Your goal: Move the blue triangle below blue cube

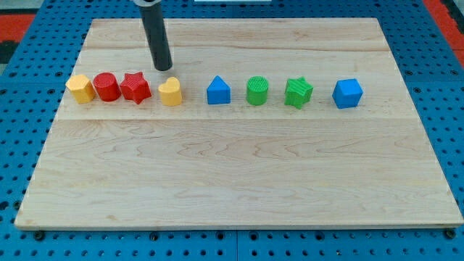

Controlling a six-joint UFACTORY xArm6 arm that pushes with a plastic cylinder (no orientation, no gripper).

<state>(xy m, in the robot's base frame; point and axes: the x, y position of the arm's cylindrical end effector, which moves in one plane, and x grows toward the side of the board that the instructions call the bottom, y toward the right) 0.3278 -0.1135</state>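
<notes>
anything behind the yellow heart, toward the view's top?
Only my tip, just above the yellow heart, slightly left, seemingly not touching. Bare board beyond. Nothing there looks hidden.

Looks like a robotics lab or test bench, not anybody's home. Pale wooden board [239, 181] laid flat on a blue pegboard surface [22, 145] full of evenly spaced holes, the kind used for bolting rigs down. Bit of red showing at the top corners [444, 9]. Little plastic blocks lined up in a tidy row across the board, like the red cylinder [106, 86] and green star [298, 92]. Dark rod hanging down from the top, my tip [163, 68] just above the yellow heart [170, 92].
</notes>
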